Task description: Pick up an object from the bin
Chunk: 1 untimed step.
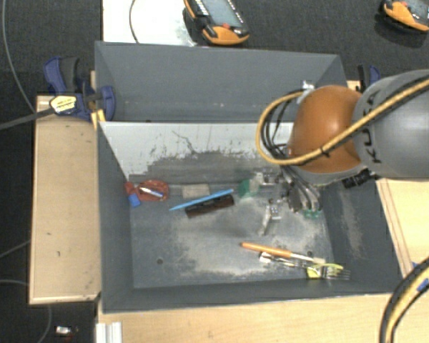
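Orange-handled tool (272, 249) lies on the bin (193, 252) floor near the end effector (272, 219), whose opening I cannot tell.

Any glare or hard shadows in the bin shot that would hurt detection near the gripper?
Camera view: the bin's back wall catches strong light and shows as a pale, near-white band; the floor is dimmer and evenly lit, with no hard shadow by the gripper; the arm's orange cover hides part of the floor on the right.
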### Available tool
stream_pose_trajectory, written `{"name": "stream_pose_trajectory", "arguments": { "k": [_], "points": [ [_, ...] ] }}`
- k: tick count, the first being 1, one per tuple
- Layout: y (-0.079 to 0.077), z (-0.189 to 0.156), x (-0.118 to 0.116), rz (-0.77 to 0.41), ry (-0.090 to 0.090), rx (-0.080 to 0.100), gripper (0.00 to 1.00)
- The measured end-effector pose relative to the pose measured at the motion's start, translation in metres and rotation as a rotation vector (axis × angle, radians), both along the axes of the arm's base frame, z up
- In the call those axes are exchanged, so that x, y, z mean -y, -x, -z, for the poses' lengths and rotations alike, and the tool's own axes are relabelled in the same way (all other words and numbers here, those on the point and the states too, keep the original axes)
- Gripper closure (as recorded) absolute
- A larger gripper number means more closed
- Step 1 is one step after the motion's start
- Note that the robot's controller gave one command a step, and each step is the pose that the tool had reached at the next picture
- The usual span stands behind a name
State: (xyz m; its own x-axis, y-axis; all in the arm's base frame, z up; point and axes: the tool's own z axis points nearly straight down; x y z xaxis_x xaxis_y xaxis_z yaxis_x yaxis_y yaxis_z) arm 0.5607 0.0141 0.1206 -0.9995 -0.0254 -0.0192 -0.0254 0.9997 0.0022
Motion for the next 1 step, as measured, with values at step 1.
{"name": "stream_pose_trajectory", "arguments": {
  "k": [1],
  "points": [
    [0.0332,-0.0055,0.0314,0.111,-0.001,-0.006,0.00]
  ]
}}
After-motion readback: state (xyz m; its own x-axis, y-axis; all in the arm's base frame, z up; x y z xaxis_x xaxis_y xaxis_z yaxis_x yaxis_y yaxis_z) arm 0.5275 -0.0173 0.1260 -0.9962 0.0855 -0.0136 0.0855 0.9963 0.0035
